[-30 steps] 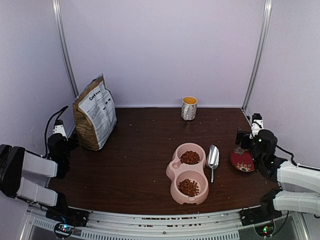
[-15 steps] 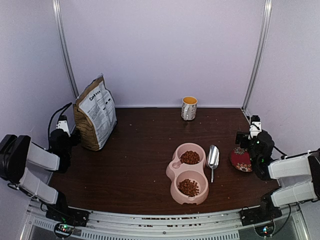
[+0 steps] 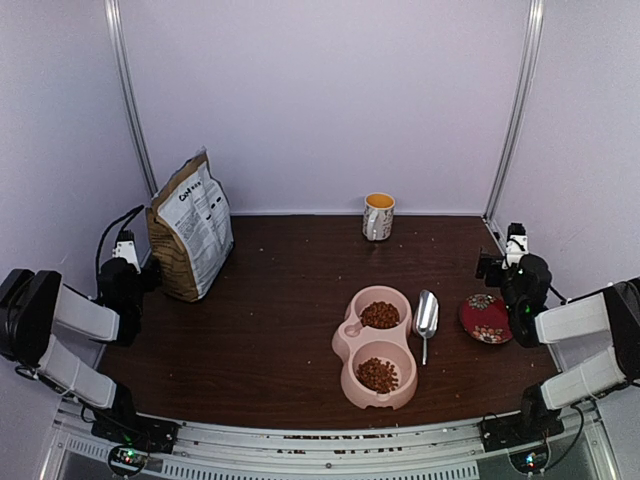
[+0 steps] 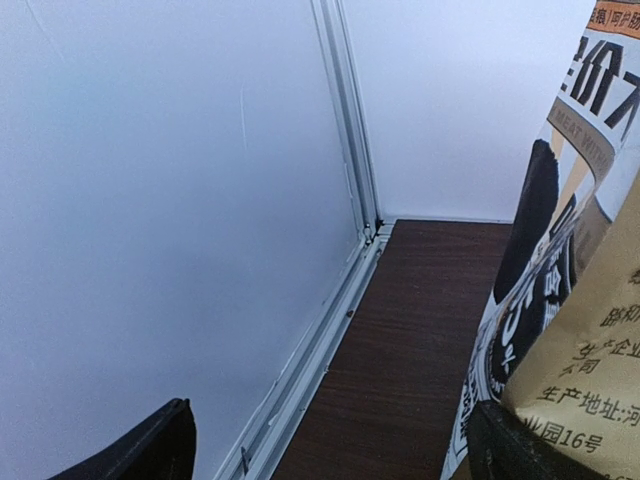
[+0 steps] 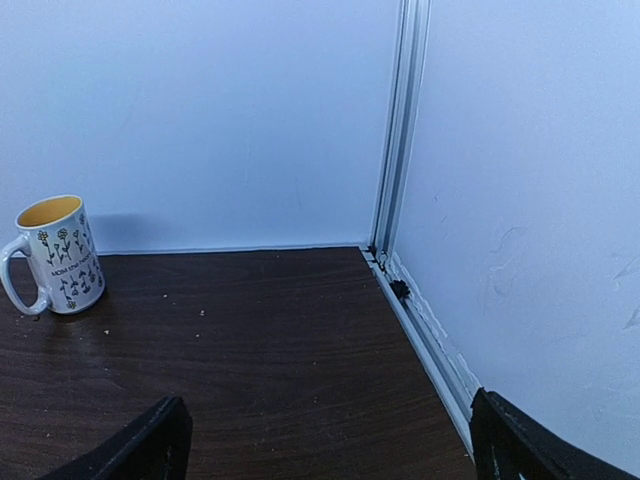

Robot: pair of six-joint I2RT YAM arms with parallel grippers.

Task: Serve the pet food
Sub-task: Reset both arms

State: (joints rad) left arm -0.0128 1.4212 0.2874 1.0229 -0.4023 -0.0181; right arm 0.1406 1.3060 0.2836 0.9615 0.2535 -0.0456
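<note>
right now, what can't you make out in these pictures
- Paper bag: left wrist view, cut off by the right edge; only a strip of print shows.
- Mug: right wrist view, its rim hides the bottom of its inside.
- Red plate: top view, specks on it too small to identify.
- Pet food in the pink bowl: top view, pellets too small to count.

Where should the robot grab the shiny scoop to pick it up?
By its thin handle, coming straight down from above. The scoop lies flat, with the handle pointing toward the arms and the wide end away. The pink bowl sits close on its left, so close across the handle's narrow width, clear of the bowl.
</note>
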